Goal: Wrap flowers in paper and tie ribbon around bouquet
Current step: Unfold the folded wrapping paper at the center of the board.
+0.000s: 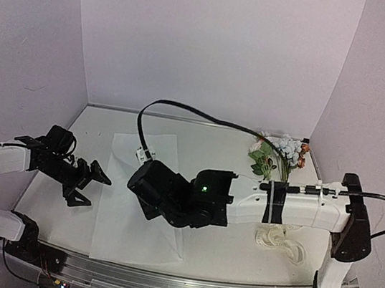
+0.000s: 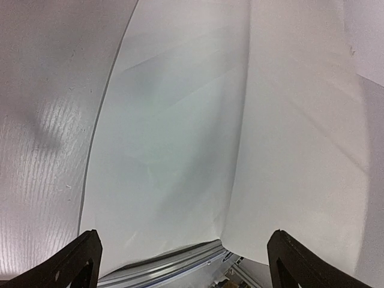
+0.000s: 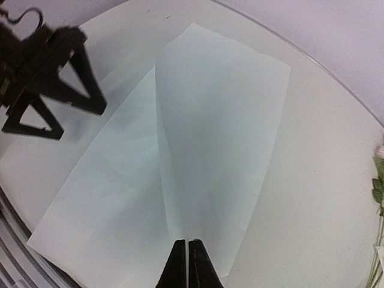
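The work looks to be at its first step, getting the paper [image 1: 125, 228] laid and shaped on the bench [image 1: 221, 145] before anything is wrapped. The sheet lies left of the middle, with a long crease running up its length. The right tool [image 3: 188, 245] reaches across from its own side and is clenched tight at the near end of that crease; the ridge runs straight to its tips, so I judge it is pinching the sheet, though the contact itself is hard to see. The left tool [image 1: 92, 187] is released, spread wide, just beside the paper's left edge and low over it, gripping nothing. The flowers [image 1: 282, 151] lie well apart at the far right corner of the bench, and the ribbon [image 1: 278, 238] sits in a loose heap near the right arm's base, neither one on the sheet. The next move, I would say, calls for settling the paper flat or folded as wanted, then letting go and fetching the flowers onto it, stems placed so the sheet can roll around them.
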Robot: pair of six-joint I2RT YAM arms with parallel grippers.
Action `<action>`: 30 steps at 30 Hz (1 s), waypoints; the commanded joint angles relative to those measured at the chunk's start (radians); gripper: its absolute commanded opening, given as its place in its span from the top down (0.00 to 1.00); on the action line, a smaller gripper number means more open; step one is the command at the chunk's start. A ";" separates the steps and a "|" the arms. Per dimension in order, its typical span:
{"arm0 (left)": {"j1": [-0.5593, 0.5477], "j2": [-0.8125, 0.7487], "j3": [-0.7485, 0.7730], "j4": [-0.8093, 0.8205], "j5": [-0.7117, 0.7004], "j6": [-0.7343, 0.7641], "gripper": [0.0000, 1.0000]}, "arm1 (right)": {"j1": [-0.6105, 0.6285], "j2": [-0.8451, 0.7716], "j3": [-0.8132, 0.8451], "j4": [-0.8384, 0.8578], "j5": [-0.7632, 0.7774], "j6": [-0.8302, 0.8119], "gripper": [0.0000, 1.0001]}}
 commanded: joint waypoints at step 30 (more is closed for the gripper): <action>-0.172 0.597 0.216 0.582 0.099 -0.104 0.26 | -0.115 -0.307 -0.301 -0.330 0.402 0.601 1.00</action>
